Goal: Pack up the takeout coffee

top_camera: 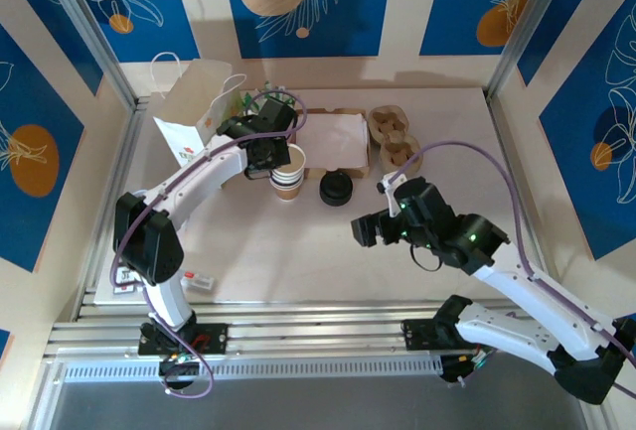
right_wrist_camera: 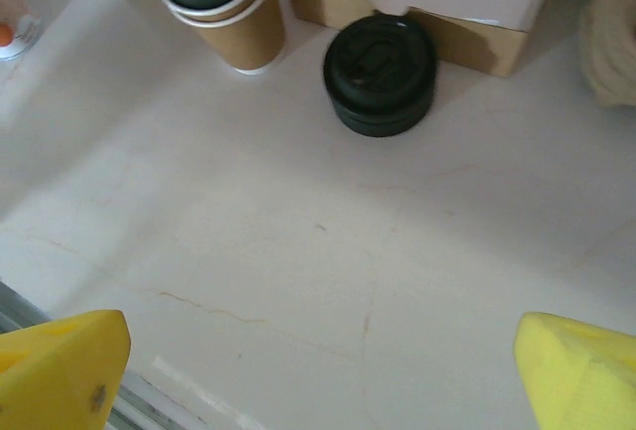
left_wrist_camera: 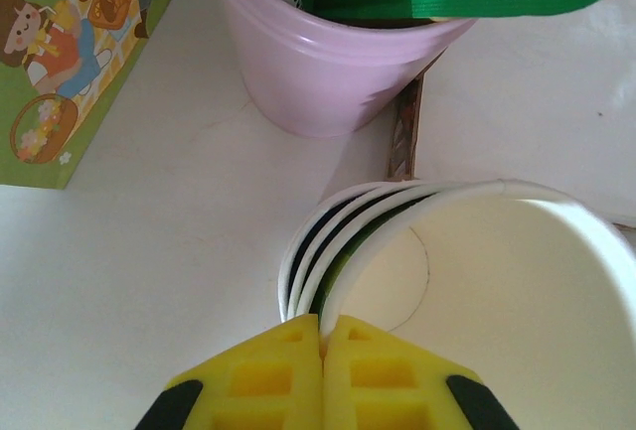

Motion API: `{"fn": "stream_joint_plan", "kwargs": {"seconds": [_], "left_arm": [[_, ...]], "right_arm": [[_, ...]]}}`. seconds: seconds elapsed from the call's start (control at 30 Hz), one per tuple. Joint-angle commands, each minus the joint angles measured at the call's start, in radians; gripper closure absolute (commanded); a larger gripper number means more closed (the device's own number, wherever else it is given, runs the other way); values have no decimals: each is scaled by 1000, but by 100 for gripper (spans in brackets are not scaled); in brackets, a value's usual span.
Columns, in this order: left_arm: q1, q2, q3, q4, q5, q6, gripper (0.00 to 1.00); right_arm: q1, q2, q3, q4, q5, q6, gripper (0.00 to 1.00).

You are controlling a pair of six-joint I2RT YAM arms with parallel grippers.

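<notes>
Your widest free stretch was the bare worktop (top_camera: 298, 261) at 6 o'clock of the cup stack (top_camera: 287, 180), running down to the near rail. Your right jaws (right_wrist_camera: 318, 370) hung over it, spread wide with nothing between them, and the pile of black lids (right_wrist_camera: 379, 74) lay at their 10 o'clock.

The far half was crowded. The lids sat just beside the front edge of the cardboard box (top_camera: 333, 140), and the stack stood by that box's near-left corner. A pink tub (left_wrist_camera: 318, 63) of green packets stood at the stack's 11 o'clock. The paper bag (top_camera: 194, 112) stood at 10 o'clock, near the left wall rail. Pulp cup carriers (top_camera: 393, 137) took up the box's 3 o'clock side.

The takeout coffee cup (left_wrist_camera: 497, 281) was the top one nested in that stack. It had a white rim, a white inside and an open mouth, with dark green showing under the rims and a beige cup at the bottom. Your left jaws (left_wrist_camera: 320, 351) were pressed together at its 10 o'clock rim. You could not tell whether the rim was pinched between them.
</notes>
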Motion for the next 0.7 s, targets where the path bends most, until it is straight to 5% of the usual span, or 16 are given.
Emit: {"fn": "stream_joint_plan", "kwargs": {"seconds": [0.0,0.27,0.67], "left_arm": [[-3,-76,-30,5,14,-47,100],[3,-192,-109,87,46,-120,100],[24,-295,15,38,50,-76,100]], "right_arm": [[43,-8,-71,228,-35,-72,1],[74,113,-63,323,-54,-78,1],[50,170,59,123,-4,-3,1]]}}
